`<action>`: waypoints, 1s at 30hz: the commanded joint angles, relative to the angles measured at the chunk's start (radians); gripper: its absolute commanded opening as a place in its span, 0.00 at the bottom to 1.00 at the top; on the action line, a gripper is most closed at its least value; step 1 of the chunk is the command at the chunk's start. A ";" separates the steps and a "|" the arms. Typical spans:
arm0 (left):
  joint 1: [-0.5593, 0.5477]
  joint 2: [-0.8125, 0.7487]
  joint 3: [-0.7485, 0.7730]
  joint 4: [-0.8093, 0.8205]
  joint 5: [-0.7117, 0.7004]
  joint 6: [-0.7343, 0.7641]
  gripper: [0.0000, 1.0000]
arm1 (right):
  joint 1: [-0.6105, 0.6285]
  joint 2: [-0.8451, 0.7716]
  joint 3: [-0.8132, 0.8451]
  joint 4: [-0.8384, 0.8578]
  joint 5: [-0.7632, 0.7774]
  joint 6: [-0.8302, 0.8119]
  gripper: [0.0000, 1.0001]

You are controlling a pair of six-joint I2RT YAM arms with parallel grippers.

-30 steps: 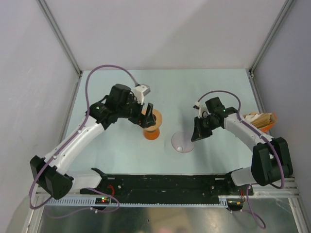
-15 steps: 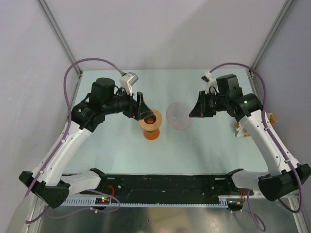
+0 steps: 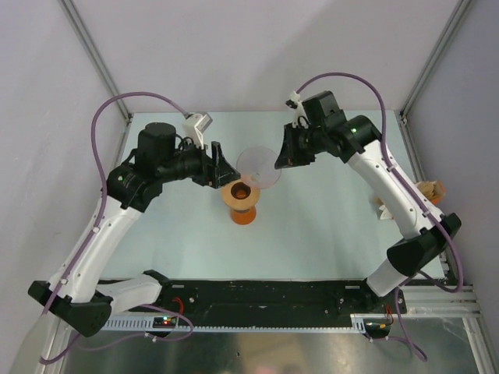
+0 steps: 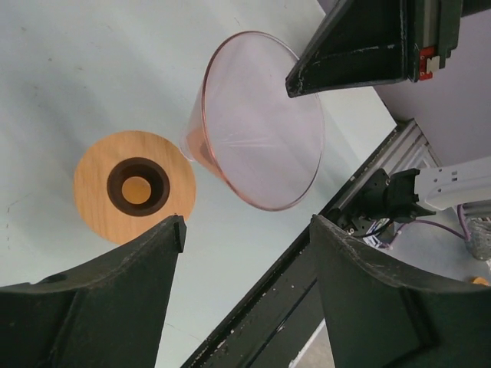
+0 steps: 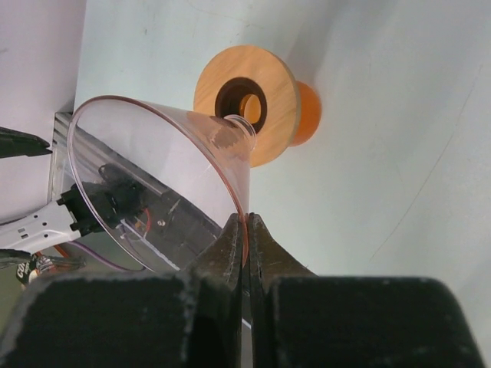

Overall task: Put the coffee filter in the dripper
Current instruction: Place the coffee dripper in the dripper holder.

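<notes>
The dripper stands in two pieces. Its clear cone (image 3: 259,167) (image 4: 261,123) (image 5: 161,176) hangs tilted in the air, with my right gripper (image 3: 278,160) (image 5: 245,218) shut on its rim. The cone's narrow end points at the hole of the brown ring collar (image 3: 242,193) (image 4: 134,186) (image 5: 245,103), which sits on the orange base (image 3: 244,216) (image 5: 307,115) on the table. My left gripper (image 3: 222,167) (image 4: 247,226) hovers open just left of the collar, nothing between its fingers. The coffee filters are at the table's right edge.
A tan-and-white stack of coffee filters (image 3: 425,191) sits at the table's right edge, behind the right arm. The black rail (image 3: 265,296) runs along the near edge. Enclosure walls close in the left, back and right sides.
My right arm has lifted the clear cone off the table and carried it back and left, over the ring collar. The left arm has pulled back a little and its jaws have narrowed slightly.
</notes>
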 commanded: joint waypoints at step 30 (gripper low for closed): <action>0.070 0.133 0.152 -0.190 -0.101 0.038 0.27 | 0.154 0.197 0.282 -0.072 0.091 0.129 0.00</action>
